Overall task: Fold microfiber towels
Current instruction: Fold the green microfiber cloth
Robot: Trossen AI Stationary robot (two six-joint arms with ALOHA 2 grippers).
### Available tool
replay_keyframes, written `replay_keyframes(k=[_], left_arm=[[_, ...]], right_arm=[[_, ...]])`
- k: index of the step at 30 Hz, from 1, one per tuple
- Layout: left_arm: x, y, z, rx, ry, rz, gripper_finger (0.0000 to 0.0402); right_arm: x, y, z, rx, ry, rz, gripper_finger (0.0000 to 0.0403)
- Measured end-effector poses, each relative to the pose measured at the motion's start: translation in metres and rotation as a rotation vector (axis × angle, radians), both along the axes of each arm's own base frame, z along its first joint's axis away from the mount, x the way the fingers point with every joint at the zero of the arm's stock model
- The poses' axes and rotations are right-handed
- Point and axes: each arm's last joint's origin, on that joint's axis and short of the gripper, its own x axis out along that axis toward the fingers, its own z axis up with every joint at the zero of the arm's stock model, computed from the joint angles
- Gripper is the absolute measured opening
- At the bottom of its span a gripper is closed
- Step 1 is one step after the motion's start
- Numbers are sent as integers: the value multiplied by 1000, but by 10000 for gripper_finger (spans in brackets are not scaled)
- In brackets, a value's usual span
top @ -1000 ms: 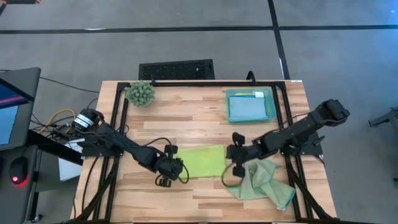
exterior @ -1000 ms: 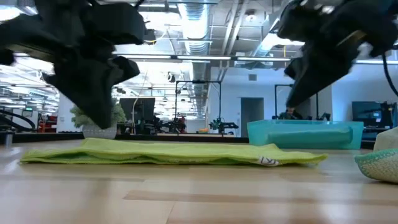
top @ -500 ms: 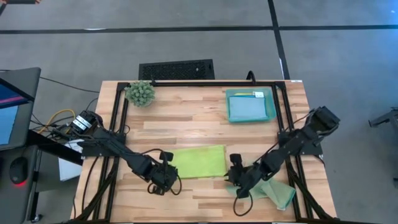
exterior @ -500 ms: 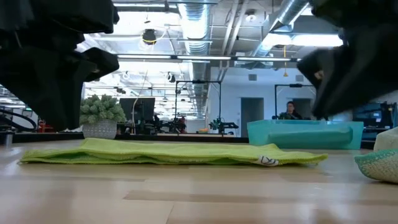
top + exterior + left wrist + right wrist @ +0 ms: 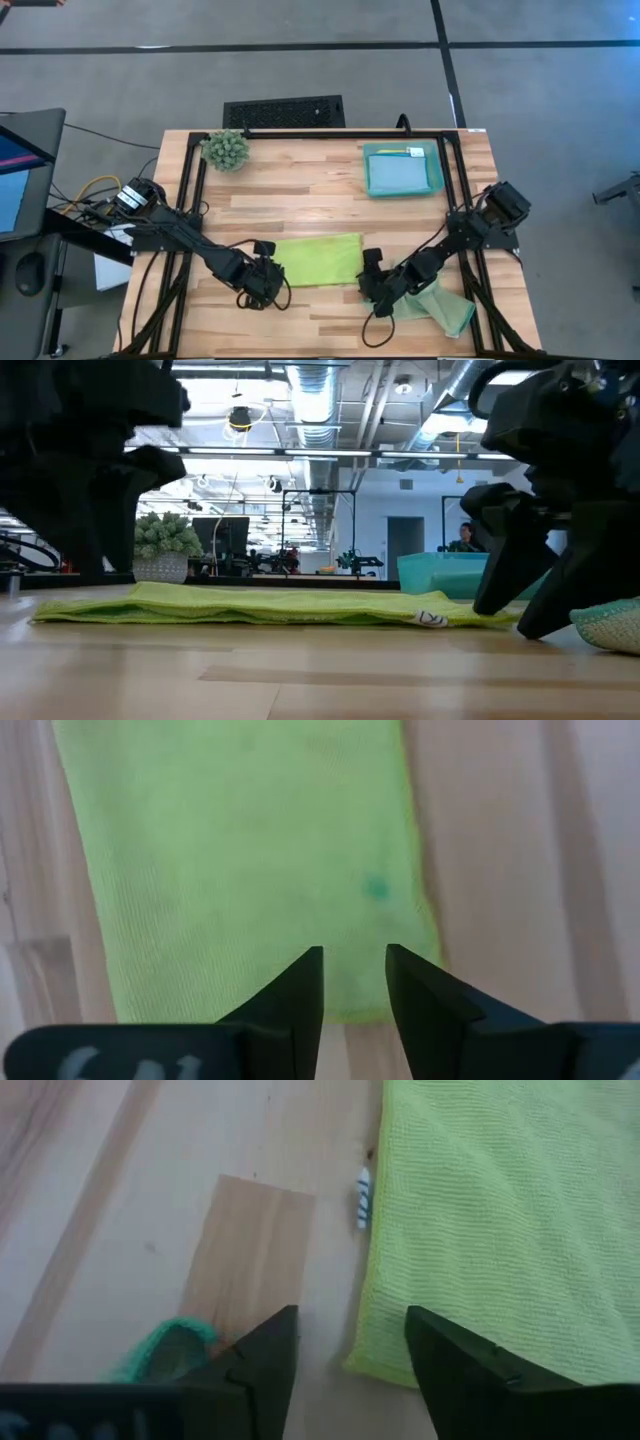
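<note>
Plant (image 5: 226,150) — teal tray (image 5: 436,180) — table (image 5: 300,200).

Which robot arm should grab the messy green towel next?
Probably the right gripper. It is open and right beside the crumpled pale green towel. The left gripper sits across the folded lime towel.

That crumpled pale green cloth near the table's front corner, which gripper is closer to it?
The right gripper, right beside the crumpled pale green microfiber cloth. The left gripper sits beyond the flat lime green towel, on its far side.
</note>
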Motion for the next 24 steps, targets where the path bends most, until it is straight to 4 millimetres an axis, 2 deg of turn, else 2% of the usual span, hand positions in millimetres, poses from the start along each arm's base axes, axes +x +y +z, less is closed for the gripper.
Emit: replay_keyframes(k=[5, 15, 20, 24], left_arm=[[-9, 6, -12, 15, 38, 31, 103], [-16, 10, -24, 9, 46, 60, 103], [-17, 11, -25, 2, 45, 71, 103], [-17, 10, -25, -3, 49, 71, 103]], right_arm=[[0, 1, -6, -5, 15, -20, 168], [2, -6, -4, 4, 21, -68, 15], [9, -6, 3, -4, 14, -85, 13], [16, -3, 30, -22, 17, -44, 5]])
